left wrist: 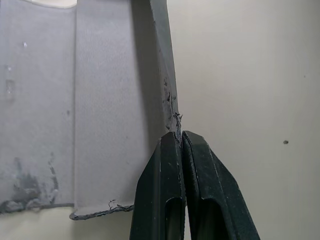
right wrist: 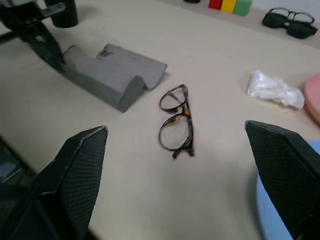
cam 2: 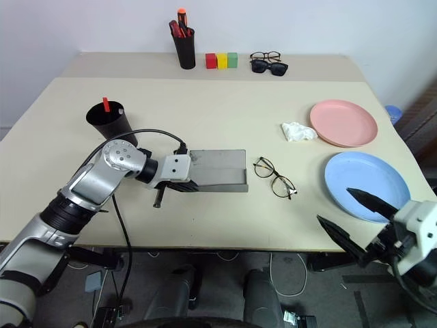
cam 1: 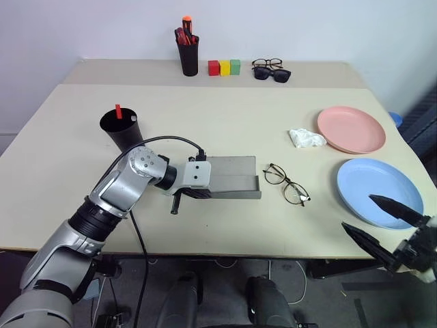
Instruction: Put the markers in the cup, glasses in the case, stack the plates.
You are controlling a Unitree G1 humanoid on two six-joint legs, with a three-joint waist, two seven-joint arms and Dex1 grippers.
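The flat grey fabric glasses case is lying near the middle of the beige table, its flap open. The left gripper is reaching in at the case's left end, its two black fingers pressed together; the left wrist view is showing what the head views hide, namely that the fingertips are pinching the frayed grey edge of the case. The right gripper is hanging at the table's near right edge, in front of the light blue round plastic plate, fingers spread wide and holding nothing.

The clear-lens spectacles with a thin dark frame are lying just right of the case, apart from it; the right wrist view is showing them folded flat, with brownish mottling on the rims. The salmon pink round plate is sitting beyond the blue one, not stacked, a crumpled white tissue beside it. The wide black plastic cup is standing at the left with a red-tipped marker poking out.

At the far edge are standing a narrow black pen holder with red and orange pens, red, yellow and green blocks, and black sunglasses with a second thin-framed pair. No writing is legible anywhere.
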